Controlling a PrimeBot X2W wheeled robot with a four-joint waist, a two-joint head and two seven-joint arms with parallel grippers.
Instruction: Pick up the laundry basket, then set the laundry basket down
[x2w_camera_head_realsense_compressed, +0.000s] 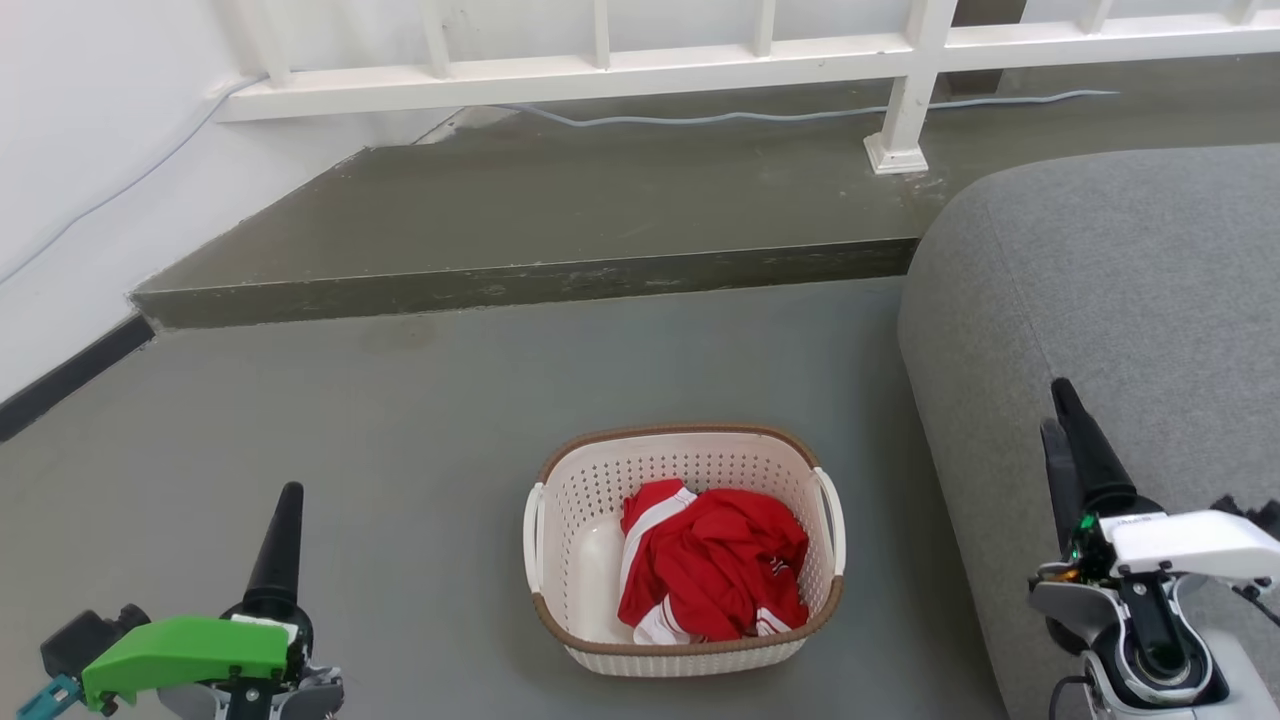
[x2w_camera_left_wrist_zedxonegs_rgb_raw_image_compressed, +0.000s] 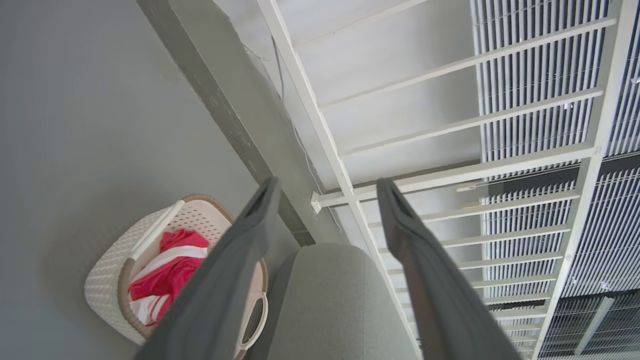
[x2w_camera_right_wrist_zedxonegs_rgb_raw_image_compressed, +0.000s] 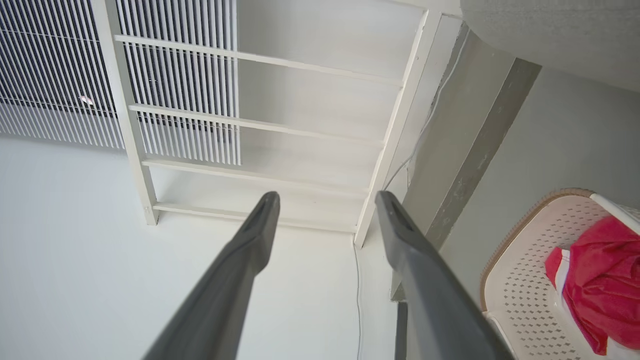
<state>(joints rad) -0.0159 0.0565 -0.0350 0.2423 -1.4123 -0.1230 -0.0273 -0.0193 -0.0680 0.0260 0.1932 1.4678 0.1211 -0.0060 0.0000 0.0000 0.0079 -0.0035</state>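
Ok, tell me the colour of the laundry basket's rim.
Brown, woven-look rim on the cream-white laundry basket; the head view shows it best.

The laundry basket (x2w_camera_head_realsense_compressed: 590, 500) looks like smooth cream plastic pierced with small holes, its brown rim moulded in a woven texture. Inside the basket lies soft, crumpled red and white cloth (x2w_camera_head_realsense_compressed: 725, 570). Under the basket the grey floor (x2w_camera_head_realsense_compressed: 400, 420) is matt and concrete-like. Right of the basket, the sofa (x2w_camera_head_realsense_compressed: 1130, 280) wears coarse grey fabric.
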